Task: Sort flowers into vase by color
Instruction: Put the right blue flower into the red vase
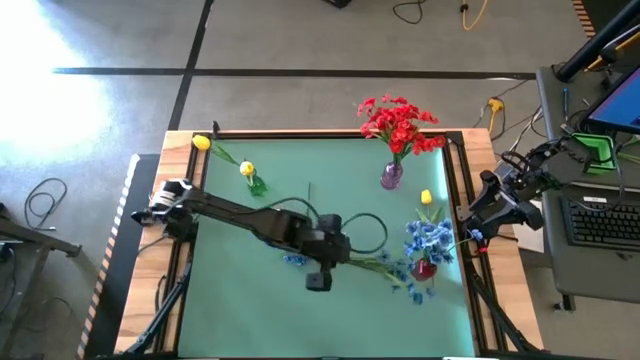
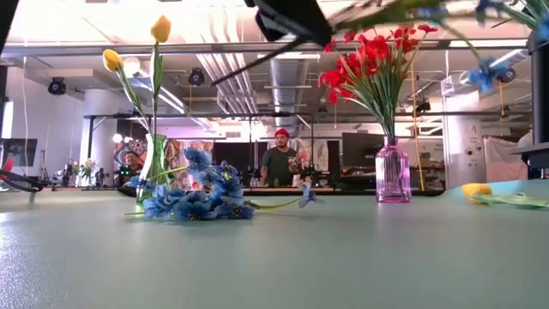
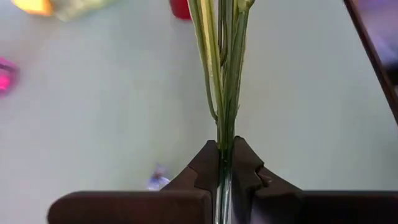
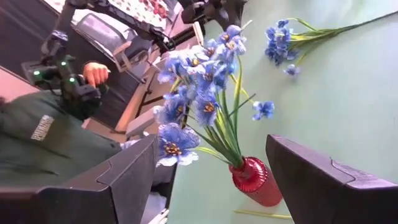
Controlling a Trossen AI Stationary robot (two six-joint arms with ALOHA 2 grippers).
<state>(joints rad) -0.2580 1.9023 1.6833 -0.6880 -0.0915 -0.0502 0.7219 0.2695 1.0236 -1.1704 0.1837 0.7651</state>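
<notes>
Here the left pincer is clenched on the green stems of a blue flower bunch near the table's middle. The right pincer stands released at the table's right edge, facing the red vase of blue flowers.

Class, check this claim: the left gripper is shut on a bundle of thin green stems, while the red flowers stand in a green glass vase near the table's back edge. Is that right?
One detail is wrong. The red clustered flowers stand in a purple glass vase, not a green one, as the low view shows. The left gripper is indeed shut on the thin green stems.
</notes>
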